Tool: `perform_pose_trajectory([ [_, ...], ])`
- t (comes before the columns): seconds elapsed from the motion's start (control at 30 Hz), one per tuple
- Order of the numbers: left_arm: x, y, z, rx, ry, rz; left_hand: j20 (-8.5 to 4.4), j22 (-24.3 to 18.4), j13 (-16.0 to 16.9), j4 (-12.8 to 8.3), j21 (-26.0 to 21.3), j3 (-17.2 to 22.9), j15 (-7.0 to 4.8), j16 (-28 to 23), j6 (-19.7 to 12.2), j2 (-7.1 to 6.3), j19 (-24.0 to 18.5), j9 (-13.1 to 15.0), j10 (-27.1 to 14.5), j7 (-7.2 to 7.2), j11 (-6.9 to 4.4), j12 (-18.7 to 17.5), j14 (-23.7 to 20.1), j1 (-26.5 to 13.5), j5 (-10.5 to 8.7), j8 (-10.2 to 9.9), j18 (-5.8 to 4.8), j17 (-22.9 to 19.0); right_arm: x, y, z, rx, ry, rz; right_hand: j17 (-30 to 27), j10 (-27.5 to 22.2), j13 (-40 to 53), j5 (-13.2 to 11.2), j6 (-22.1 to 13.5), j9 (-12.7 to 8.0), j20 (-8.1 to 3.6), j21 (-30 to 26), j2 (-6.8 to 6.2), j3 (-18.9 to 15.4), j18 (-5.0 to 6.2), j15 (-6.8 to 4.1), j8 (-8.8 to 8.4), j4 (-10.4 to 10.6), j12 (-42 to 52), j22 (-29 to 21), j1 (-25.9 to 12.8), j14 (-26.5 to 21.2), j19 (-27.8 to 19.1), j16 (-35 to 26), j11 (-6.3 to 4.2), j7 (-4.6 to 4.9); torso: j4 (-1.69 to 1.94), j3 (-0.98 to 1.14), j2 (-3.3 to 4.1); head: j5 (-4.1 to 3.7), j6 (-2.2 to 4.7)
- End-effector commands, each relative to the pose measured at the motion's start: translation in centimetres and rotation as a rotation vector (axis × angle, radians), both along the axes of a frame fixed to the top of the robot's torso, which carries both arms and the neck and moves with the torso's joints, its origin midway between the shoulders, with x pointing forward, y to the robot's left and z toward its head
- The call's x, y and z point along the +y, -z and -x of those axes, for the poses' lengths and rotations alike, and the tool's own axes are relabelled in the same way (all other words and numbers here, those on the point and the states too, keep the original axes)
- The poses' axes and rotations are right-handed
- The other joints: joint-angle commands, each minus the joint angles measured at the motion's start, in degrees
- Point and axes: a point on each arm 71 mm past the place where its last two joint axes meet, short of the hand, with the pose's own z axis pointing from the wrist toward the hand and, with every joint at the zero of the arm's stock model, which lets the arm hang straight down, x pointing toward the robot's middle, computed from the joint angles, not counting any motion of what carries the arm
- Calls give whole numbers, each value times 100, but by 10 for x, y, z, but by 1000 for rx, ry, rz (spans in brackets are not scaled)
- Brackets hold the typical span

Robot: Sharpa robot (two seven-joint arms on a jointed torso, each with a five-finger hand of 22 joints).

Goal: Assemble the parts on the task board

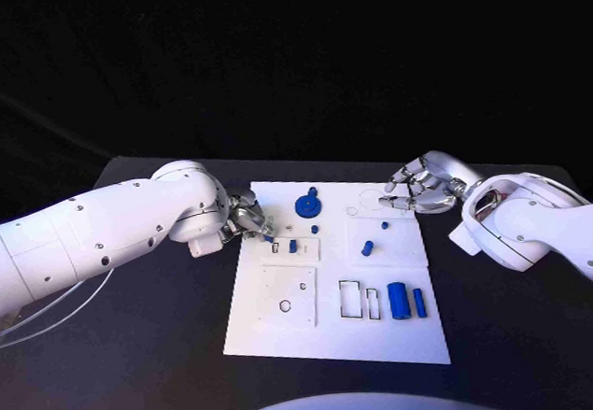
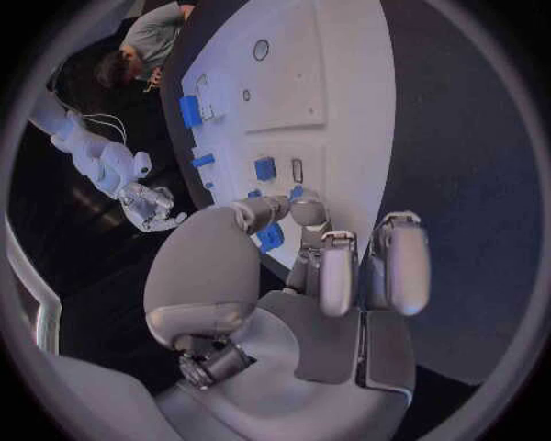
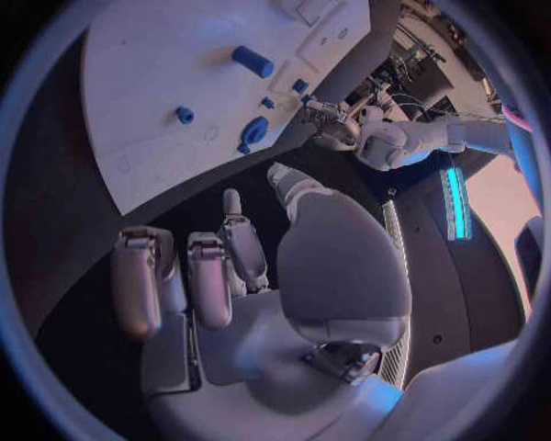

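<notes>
The white task board (image 1: 386, 335) lies in the middle of the table. My left hand (image 1: 248, 219) is at its left edge, thumb and a fingertip (image 2: 306, 210) pinched on a small blue part (image 1: 267, 235). My right hand (image 1: 417, 190) hovers by the board's far right corner, fingers loosely bent and apart, holding nothing. On the board are a round blue part (image 1: 306, 204), a blue peg (image 1: 367, 248), a blue cylinder (image 1: 399, 300) and a blue bar (image 1: 418, 300). In the right wrist view I see the board (image 3: 161, 83), the round part (image 3: 253, 131) and the cylinder (image 3: 253, 62).
Two more small blue parts (image 1: 316, 228) (image 1: 292, 246) stand near the left hand's fingertips. Black-outlined slots (image 1: 350, 298) lie left of the cylinder. Black table (image 1: 144, 364) surrounds the board. The left wrist view shows the right hand (image 2: 150, 204) beyond the board (image 2: 333, 101).
</notes>
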Motion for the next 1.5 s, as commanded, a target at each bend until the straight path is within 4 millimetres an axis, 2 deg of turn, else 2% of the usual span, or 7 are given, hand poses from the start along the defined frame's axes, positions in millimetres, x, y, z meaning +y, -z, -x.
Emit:
perform_pose_trajectory([
  [0.03,-3,-1,2,-49,9,10,-52,1192,40,-918,0,885,-33,21,172,16,49,-9,64,-120,3,62,595,-57,45,24,106,1510,1,1,1,7,-15,5,1359,3,85,20,-44,5,-45,-35,21,5,93,-37,36,45,3,1192,5,565,193,-21,-40,-13,19,-5,-14,2,-21],
  [0.2,-3,2,6,-51,18,-7,-55,1198,75,-936,13,904,-37,21,186,14,58,-13,85,-124,-1,97,595,-83,60,29,103,1510,1,2,1,9,-15,6,1359,3,85,20,-44,5,-45,-35,21,5,93,-37,36,45,3,1192,5,565,193,-21,-40,-13,10,-10,-7,13,-29],
  [0.3,-4,3,8,-49,23,-13,-56,1199,86,-943,13,910,-38,21,190,14,58,-14,92,-125,-3,109,595,-92,64,31,103,1510,1,3,1,10,-15,6,1359,3,85,20,-44,5,-45,-35,21,5,93,-37,36,45,3,1192,5,565,193,-21,-40,-13,7,-2,0,20,-34],
  [0.57,-7,4,11,-42,42,-23,-59,1197,115,-960,5,924,-40,21,198,14,55,-18,108,-129,-6,138,595,-107,69,33,105,1510,1,3,2,11,-14,6,1359,3,85,20,-44,5,-45,-35,21,5,93,-37,36,45,3,1192,5,565,193,-21,-40,-13,4,2,-3,17,-62],
  [1.5,-14,8,14,-22,72,-68,-70,1213,290,-1038,41,976,-52,21,240,19,79,-31,200,-142,-19,312,595,-206,141,58,97,1510,1,3,2,11,-15,6,1357,5,85,42,-43,22,-47,-42,22,-8,94,-39,43,65,5,1191,15,565,191,-22,-42,-15,5,4,-2,14,-93],
])
